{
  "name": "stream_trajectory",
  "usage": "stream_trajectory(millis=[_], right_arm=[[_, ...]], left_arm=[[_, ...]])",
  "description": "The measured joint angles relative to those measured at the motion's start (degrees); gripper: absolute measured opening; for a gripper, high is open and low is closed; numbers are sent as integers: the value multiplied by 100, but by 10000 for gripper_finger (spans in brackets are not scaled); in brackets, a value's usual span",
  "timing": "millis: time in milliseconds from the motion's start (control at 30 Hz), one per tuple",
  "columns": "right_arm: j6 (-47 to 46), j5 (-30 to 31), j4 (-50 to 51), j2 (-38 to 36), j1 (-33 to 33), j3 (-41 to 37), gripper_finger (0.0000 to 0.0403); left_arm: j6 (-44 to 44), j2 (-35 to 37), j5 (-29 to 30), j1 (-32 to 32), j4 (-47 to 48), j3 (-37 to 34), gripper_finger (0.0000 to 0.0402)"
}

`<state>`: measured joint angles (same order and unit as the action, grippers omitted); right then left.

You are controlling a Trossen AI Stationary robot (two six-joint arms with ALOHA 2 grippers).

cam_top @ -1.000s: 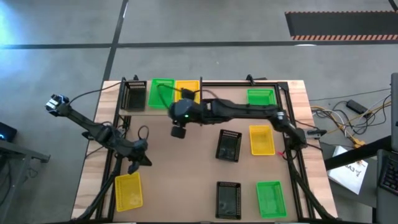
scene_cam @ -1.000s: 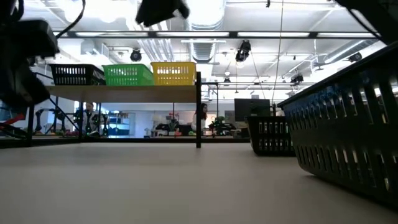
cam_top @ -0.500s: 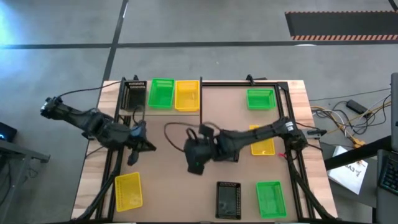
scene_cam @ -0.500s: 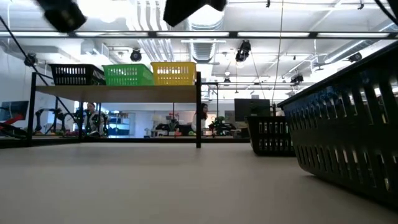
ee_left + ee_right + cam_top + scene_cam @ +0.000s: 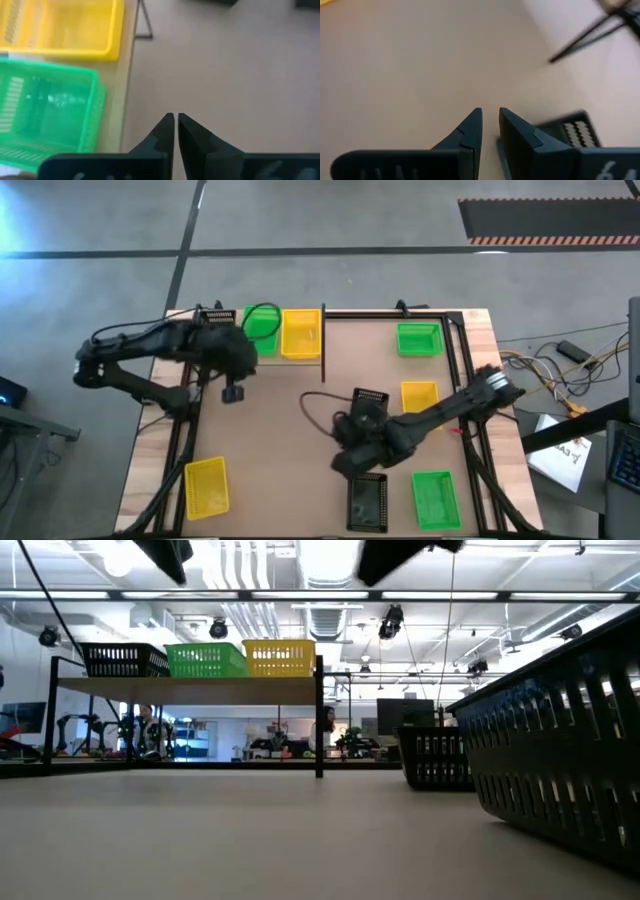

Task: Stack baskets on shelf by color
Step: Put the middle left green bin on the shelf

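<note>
A brown table is carrying the work, with an open hall showing beyond it in the low view. The pale shelf is holding one black basket, one green basket and one yellow basket side by side.

The left tool is hovering just beside the shelved green basket, its fingers nearly closed and holding nothing. The right tool is hanging well above the table, fingers narrowly apart and empty, with a loose black basket just beside it and another near it. Remaining yellow and green baskets are lying well apart from both tools.

Judgement: the baskets are appearing light, thin-walled mesh plastic, stiff enough to lift but liable to flex. A pinch on the rim of one short wall is looking the soundest hold.
</note>
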<state>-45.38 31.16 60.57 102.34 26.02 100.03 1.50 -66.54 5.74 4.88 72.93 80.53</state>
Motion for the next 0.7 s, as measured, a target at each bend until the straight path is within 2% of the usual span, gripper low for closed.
stream_trajectory(millis=[133, 400, 533, 700], right_arm=[[-156, 35, -169, -690, 15, -848, 58], [-155, 258, -1293, -1667, -24, -2077, 59], [-128, 362, -1566, -1825, -31, -2339, 59], [-113, 353, -1639, -1857, -42, -2494, 59]], left_arm=[[714, -237, -386, 660, 103, 134, 55], [1699, -439, -393, 1665, 105, 206, 168], [2048, -647, -487, 2130, 13, -3, 181], [2141, -980, -658, 2373, -62, -123, 167]])
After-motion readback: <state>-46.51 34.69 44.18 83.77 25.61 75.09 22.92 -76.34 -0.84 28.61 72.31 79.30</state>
